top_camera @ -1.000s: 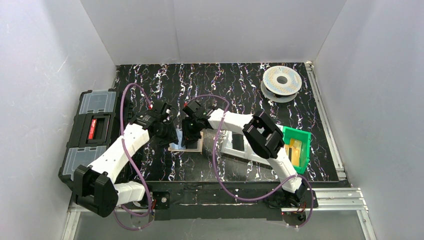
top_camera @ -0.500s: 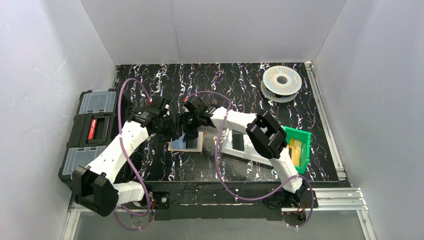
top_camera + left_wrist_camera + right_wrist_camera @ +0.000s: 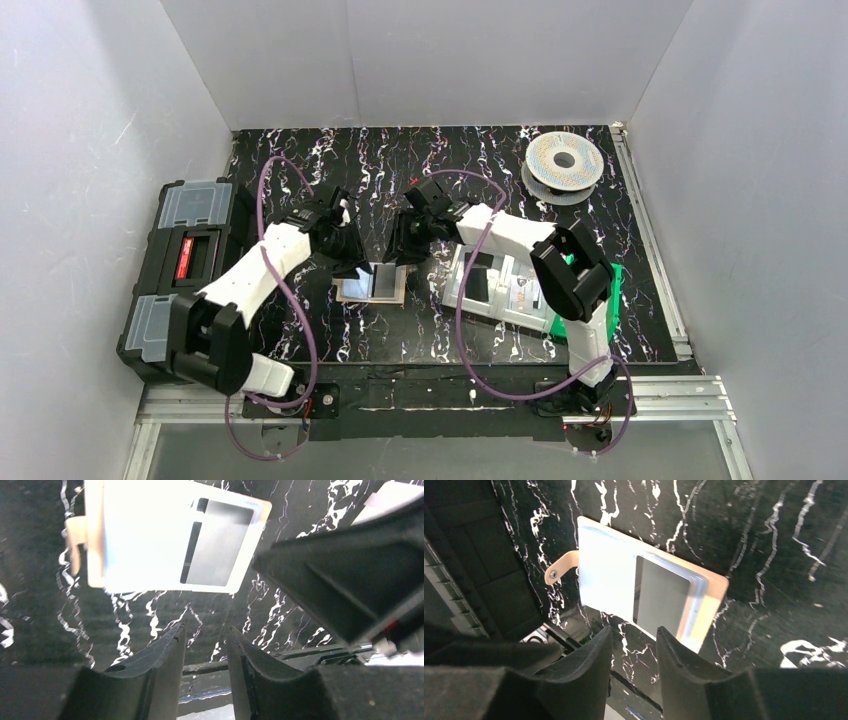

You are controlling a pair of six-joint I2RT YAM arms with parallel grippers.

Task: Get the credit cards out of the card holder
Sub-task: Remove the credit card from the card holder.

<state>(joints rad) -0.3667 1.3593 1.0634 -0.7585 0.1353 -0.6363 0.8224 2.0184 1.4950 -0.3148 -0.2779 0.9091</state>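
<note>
Left gripper point(image 3: 206, 630) and right gripper point(image 3: 634, 632) hang part-open, empty; glare whitens the nine-o'clock half of the credit cards point(image 3: 220, 550) atop the card holder point(image 3: 712, 602).

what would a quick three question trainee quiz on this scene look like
1. True or false: the flat tan leather card holder lies on the black marbled table.
2. Which holds a pale shiny credit card: (a) left fingers, (b) right fingers, (c) neither?
3. Fill in: the round grey spool sits at the table's far ___ corner.
Key: 1 true; 2 c; 3 right.
</note>
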